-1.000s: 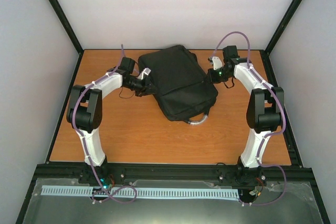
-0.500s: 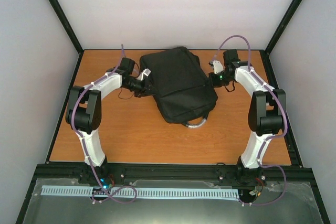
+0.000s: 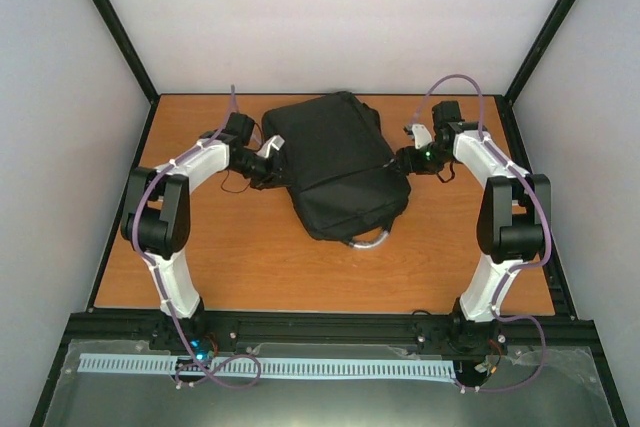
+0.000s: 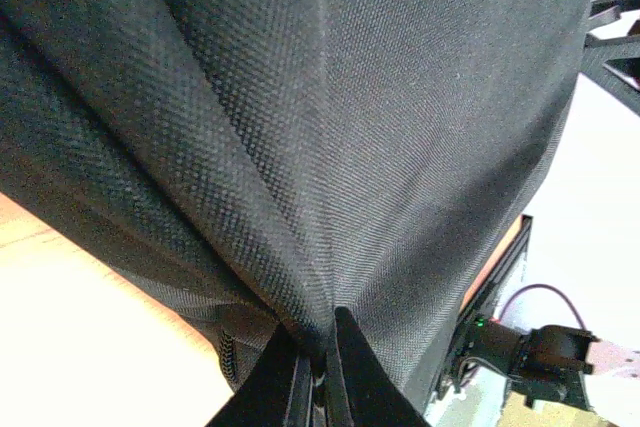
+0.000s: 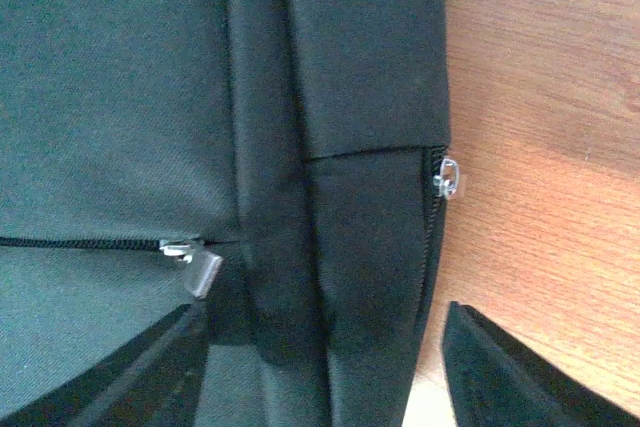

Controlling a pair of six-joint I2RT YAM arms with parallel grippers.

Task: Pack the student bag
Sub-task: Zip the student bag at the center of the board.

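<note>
student bag: soft, limp fabric, likely sags | left tool: pinched shut on a bag fold | right tool: wide, empty | suggested hold: zipper pull, lower left

The top external camera looks down from above and behind the arm bases, taking in the whole table from afar. The left wrist camera sits close against the student bag, facing across it toward the right arm. The right wrist camera looks down closely on the bag's zippered side and bare wood. All three share the bag.
</note>
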